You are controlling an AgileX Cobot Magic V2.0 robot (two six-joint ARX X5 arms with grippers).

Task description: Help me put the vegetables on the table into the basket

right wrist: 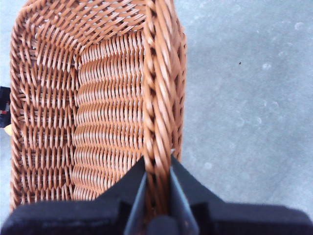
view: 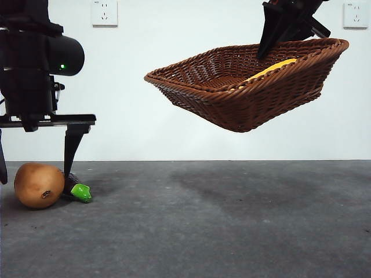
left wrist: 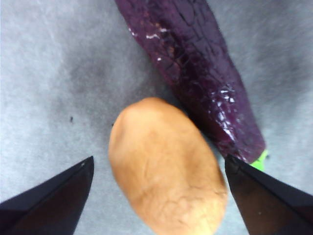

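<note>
Grey counter [view: 232, 220] | left tool [left wrist: 159, 196] spread wide, straddling potato [left wrist: 166, 166], long axis running away between jaws; eggplant [left wrist: 195, 73] touching beyond | right tool [right wrist: 159, 176] pinching basket [view: 243, 87] rim aloft, yellow piece [view: 272, 68] inside

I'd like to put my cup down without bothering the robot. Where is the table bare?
The wide stretch of table under the lifted basket, which the right gripper holds by its rim, is bare. It is crowded at the left side, where the left gripper straddles the potato beside the eggplant.
</note>
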